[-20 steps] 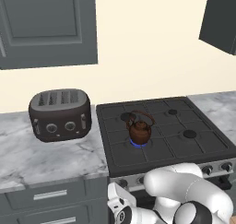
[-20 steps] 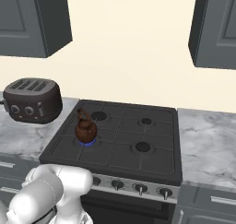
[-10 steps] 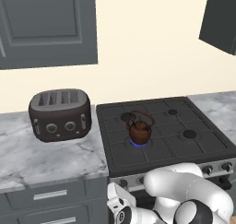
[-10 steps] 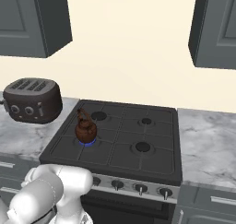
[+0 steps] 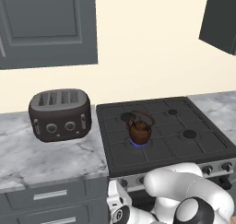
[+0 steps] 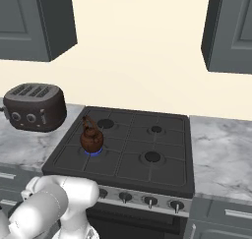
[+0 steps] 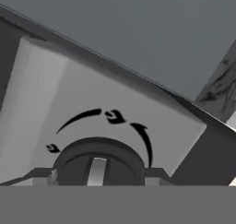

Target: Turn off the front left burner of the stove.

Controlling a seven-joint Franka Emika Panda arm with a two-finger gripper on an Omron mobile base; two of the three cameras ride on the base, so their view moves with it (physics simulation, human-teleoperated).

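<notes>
The stove (image 5: pixel 162 150) (image 6: pixel 129 165) is black with dark grates. A brown kettle (image 5: pixel 139 129) (image 6: pixel 91 137) stands on the front left burner (image 5: pixel 138 144) (image 6: pixel 92 153), and a blue flame ring shows under it. In the hand view a round black knob (image 7: pixel 98 162) with a silver pointer sits on the silver front strip (image 7: pixel 55 103), very close. My gripper (image 7: pixel 99 177) has a fingertip (image 7: pixel 40 176) against each side of this knob and looks shut on it.
A dark brown toaster (image 5: pixel 60 115) (image 6: pixel 34 106) stands on the marble counter (image 5: pixel 46 158) left of the stove. More knobs (image 6: pixel 147 201) run along the front strip. Grey cabinets hang above, and drawers (image 5: pixel 46 195) sit below the counter.
</notes>
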